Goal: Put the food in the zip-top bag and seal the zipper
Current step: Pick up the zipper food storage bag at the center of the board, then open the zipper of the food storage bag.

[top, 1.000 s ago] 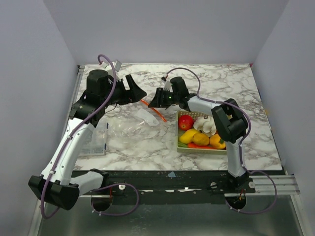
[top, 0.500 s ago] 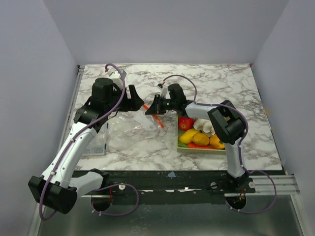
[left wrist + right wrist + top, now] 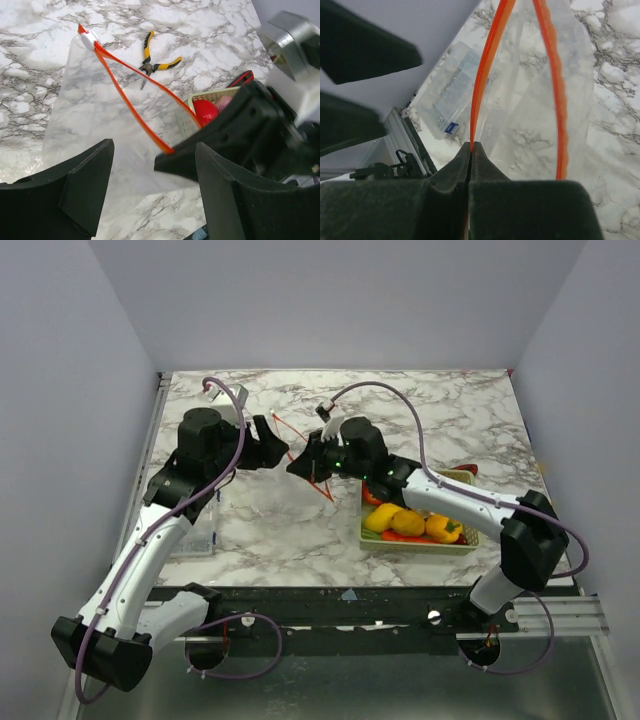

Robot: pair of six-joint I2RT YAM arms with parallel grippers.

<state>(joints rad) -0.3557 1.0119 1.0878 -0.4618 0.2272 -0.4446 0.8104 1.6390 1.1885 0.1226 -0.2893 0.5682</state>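
Note:
My right gripper (image 3: 302,462) (image 3: 471,146) is shut on one side of the red-orange zipper (image 3: 322,487) (image 3: 485,65) and holds the clear zip-top bag (image 3: 80,100) (image 3: 530,100) up off the table with its mouth spread open. My left gripper (image 3: 272,438) (image 3: 152,200) is open and empty, just beside the bag's mouth and apart from the zipper (image 3: 161,144). The food lies in the pale green basket (image 3: 418,546): a red apple (image 3: 372,495) (image 3: 205,111), a yellow mango (image 3: 384,517), an orange (image 3: 408,523) and a yellow pepper (image 3: 440,528).
A clear plastic box (image 3: 195,525) (image 3: 450,100) lies at the table's left edge. Yellow-handled pliers (image 3: 155,62) lie on the marble beyond the bag. A red-handled item (image 3: 242,79) sits by the basket's far corner. The left fingers (image 3: 365,45) loom at the upper left of the right wrist view.
The right gripper has lifted the bag off the table by its zipper, and the right arm has stretched out higher and to the right. The left gripper has drawn slightly back, still open.

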